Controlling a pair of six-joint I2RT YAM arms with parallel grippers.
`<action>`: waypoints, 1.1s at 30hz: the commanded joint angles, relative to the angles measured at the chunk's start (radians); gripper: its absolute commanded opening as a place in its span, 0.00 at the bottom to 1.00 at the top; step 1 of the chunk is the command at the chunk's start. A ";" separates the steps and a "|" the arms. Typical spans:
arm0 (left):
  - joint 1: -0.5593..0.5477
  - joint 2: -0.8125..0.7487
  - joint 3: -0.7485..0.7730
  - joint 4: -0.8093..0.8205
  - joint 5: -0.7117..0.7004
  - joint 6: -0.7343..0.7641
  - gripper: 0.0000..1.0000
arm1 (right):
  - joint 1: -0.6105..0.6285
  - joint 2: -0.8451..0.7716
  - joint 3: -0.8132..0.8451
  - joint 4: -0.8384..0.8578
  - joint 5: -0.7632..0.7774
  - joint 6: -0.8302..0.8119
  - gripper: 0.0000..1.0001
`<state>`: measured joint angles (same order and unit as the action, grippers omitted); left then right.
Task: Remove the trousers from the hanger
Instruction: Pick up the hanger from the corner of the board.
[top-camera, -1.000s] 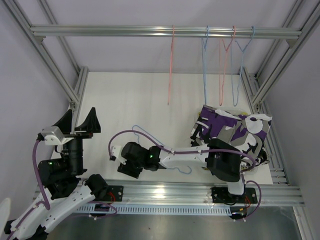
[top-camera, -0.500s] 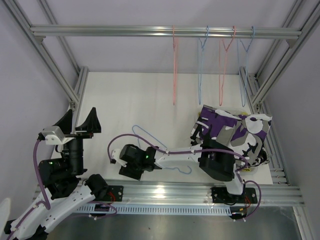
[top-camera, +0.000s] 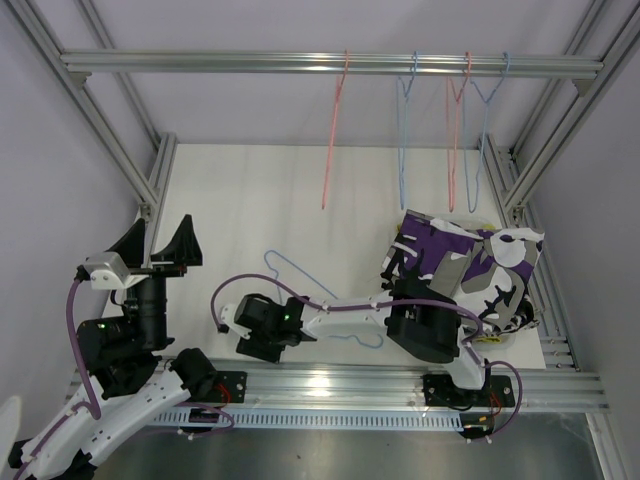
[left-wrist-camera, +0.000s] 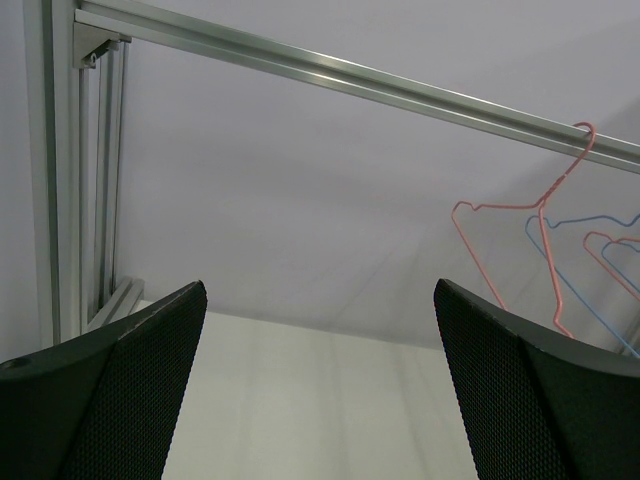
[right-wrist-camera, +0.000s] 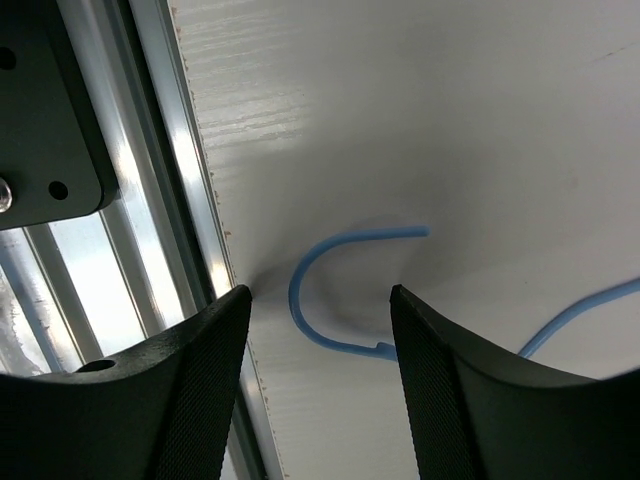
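The trousers (top-camera: 470, 258), a heap of black, white and purple patterned cloth, lie on the table at the right. A blue hanger (top-camera: 300, 275) lies flat on the table near the front, partly under my right arm. My right gripper (top-camera: 252, 340) reaches left along the front edge and points down. In the right wrist view it (right-wrist-camera: 320, 300) is open, and the hanger's blue hook (right-wrist-camera: 296, 300) lies on the table between the fingers, touching neither. My left gripper (top-camera: 160, 242) is raised at the left, wide open and empty (left-wrist-camera: 320, 290).
Pink and blue bare hangers (top-camera: 335, 130) (top-camera: 405, 130) hang from the overhead bar (top-camera: 200, 62); the left wrist view shows them too (left-wrist-camera: 540, 210). An aluminium rail (right-wrist-camera: 150, 200) runs along the table's front edge, right beside the hook. Frame posts stand at both sides.
My right gripper has moved down a little. The hanging hangers are swinging. The left arm has not moved.
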<state>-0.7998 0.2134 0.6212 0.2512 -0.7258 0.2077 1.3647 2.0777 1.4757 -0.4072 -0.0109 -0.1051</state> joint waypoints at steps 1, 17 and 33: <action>0.011 0.006 0.025 0.007 0.022 -0.016 1.00 | 0.008 0.035 0.064 -0.042 0.011 -0.004 0.61; 0.011 0.000 0.026 0.005 0.025 -0.021 0.99 | -0.006 0.127 0.169 -0.199 -0.029 -0.015 0.29; 0.013 -0.012 0.026 0.005 0.022 -0.021 0.99 | -0.013 0.102 0.176 -0.217 -0.032 0.024 0.00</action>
<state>-0.7998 0.2131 0.6212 0.2504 -0.7258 0.2066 1.3571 2.1674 1.6386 -0.5598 -0.0425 -0.1009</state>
